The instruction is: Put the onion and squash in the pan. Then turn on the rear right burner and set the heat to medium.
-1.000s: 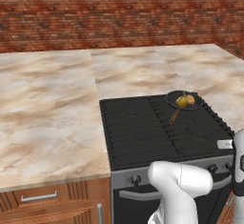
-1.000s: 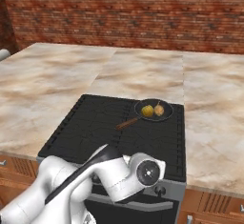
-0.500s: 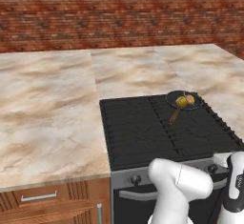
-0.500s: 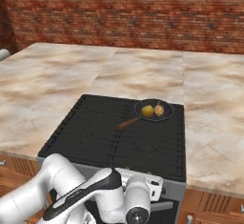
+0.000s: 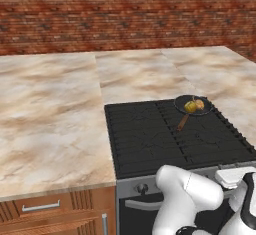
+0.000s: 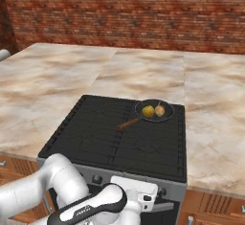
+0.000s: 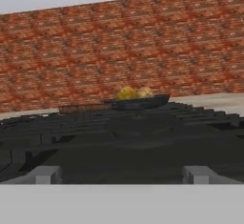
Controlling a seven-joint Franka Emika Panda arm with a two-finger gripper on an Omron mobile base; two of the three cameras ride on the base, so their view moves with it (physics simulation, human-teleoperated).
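Brick wall [image 5: 125, 14] behind marble counter [image 5: 50, 109]; on the black cooktop [image 5: 165, 139], one pan [image 6: 154, 110] holds one onion [image 6: 160, 110], one squash [image 6: 148, 111], seemingly touching. Fingers [image 7: 47, 174] apart.

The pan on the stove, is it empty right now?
No, the pan holds the yellow squash and the tan onion side by side, as the right base view shows.

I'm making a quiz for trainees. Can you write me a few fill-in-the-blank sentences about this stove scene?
1. The onion and squash both lie in the ____.
2. The pan sits on the rear ____ burner.
3. The wall behind the counter is made of ____.
4. The pan's handle is made of ____.

Missing words: pan; right; brick; wood
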